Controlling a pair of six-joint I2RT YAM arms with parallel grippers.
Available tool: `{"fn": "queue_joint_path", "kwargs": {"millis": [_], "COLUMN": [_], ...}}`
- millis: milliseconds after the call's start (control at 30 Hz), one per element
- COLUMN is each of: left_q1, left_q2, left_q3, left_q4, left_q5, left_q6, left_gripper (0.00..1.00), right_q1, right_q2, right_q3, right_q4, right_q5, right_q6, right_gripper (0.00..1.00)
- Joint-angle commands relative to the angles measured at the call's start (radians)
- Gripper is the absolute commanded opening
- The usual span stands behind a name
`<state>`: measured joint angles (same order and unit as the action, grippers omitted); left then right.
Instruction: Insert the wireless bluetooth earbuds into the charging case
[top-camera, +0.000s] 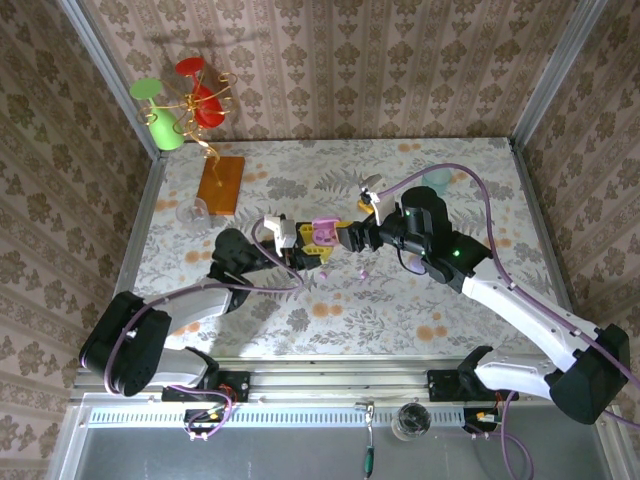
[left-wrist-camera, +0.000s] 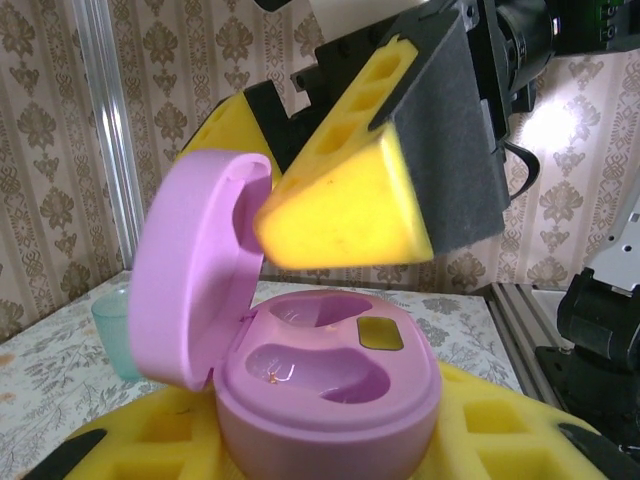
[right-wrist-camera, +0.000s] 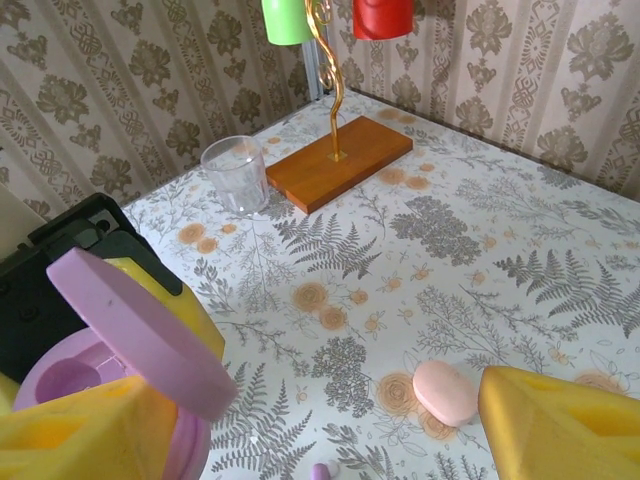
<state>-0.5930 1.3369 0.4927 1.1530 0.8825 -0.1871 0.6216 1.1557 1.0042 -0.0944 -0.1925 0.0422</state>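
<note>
The floral table (top-camera: 330, 310) is carrying a wooden stand (top-camera: 221, 183) with a glass (top-camera: 193, 212) sitting just beside it, a mint cup (top-camera: 437, 180) standing near the far edge, and a lilac bud, with a pink case (right-wrist-camera: 445, 392) held above the table.

A: Can you see the whole case (left-wrist-camera: 330, 400)?
B: No. The bottom edge cuts off its base, and the left fingers (left-wrist-camera: 100, 445) with it. The speck in its near well is too small for you to name.
A: The cup (left-wrist-camera: 115, 330)?
B: Half hidden behind the lid (left-wrist-camera: 190, 270).
A: And at the right wrist?
B: The frame's bottom edge cuts a lilac bud (right-wrist-camera: 320, 470); you get just its top. From above, the case's wells are too small to read.
</note>
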Motion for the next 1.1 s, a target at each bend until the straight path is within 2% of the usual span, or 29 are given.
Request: {"fn": "queue_joint_path", "kwargs": {"millis": [0,100,167,300,467,700,833,933,1067], "left_q1": [0.015,0.027,0.036,0.063,0.098,0.165,0.191,0.203,0.209], "left_q2": [-0.021,-0.021,-0.021,-0.022,-0.029,-0.042,-0.051,-0.055,-0.056], "left_q3": [-0.016,-0.019,-0.022,-0.025,-0.031,-0.053,-0.06,-0.063,-0.065], "left_q4": [0.032,0.038,0.051,0.075,0.08,0.108,0.107,0.106,0.106], "left_q5": [-0.002,-0.01,-0.013,-0.007,0.007,0.014,0.022,0.03,0.038], "left_q6": [0.011,0.016,0.011,-0.009,-0.028,-0.058,-0.059,-0.064,-0.068], "left_gripper": [0.36,0.36,0.36,0.36,0.36,0.36,0.36,0.36,0.36], "right_q1": [-0.003,-0.009,-0.023,-0.099,-0.177,-0.184,-0.184,-0.181,-0.177], "right_q2": [-0.06,-0.132,-0.185,-0.264,-0.257,-0.097,0.063,0.189,0.306], "right_q3": [-0.006,-0.062,-0.102,-0.19,-0.264,-0.3,-0.291,-0.279,-0.243], "right_q4": [0.031,0.075,0.093,0.093,-0.022,-0.107,-0.119,-0.086,-0.053], "right_q5": [-0.073,-0.14,-0.136,-0.058,0.042,0.017,-0.07,-0.14,-0.161], "right_q6": [0.012,0.032,0.067,0.241,0.488,0.663,0.745,0.774,0.739], "right_gripper": [0.81,0.82,0.82,0.81,0.76,0.7,0.63,0.57,0.56]}}
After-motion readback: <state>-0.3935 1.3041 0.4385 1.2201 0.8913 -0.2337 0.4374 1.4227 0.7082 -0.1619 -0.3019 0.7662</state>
